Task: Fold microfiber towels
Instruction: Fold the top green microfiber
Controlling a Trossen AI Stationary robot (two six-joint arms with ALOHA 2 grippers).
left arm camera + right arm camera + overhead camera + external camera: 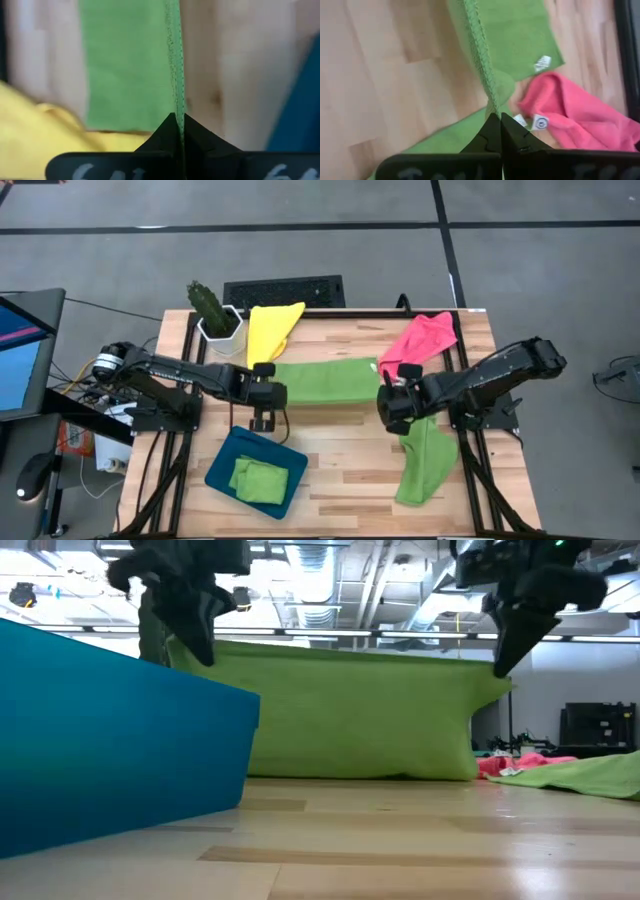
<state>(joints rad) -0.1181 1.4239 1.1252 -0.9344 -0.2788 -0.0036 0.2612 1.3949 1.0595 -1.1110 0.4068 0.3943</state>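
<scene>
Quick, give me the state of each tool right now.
Left tool: shut on the green towel, gripping its edge.
Right tool: shut on the same green towel, at its other end.

No text, brand or number can be read anywhere in these views. Small white sewn-in tags [541, 63] show on the lime green microfiber towel [512, 30] and the pink microfiber towel [580, 117], at about one and four o'clock in the right wrist view, but their print is illegible.
</scene>
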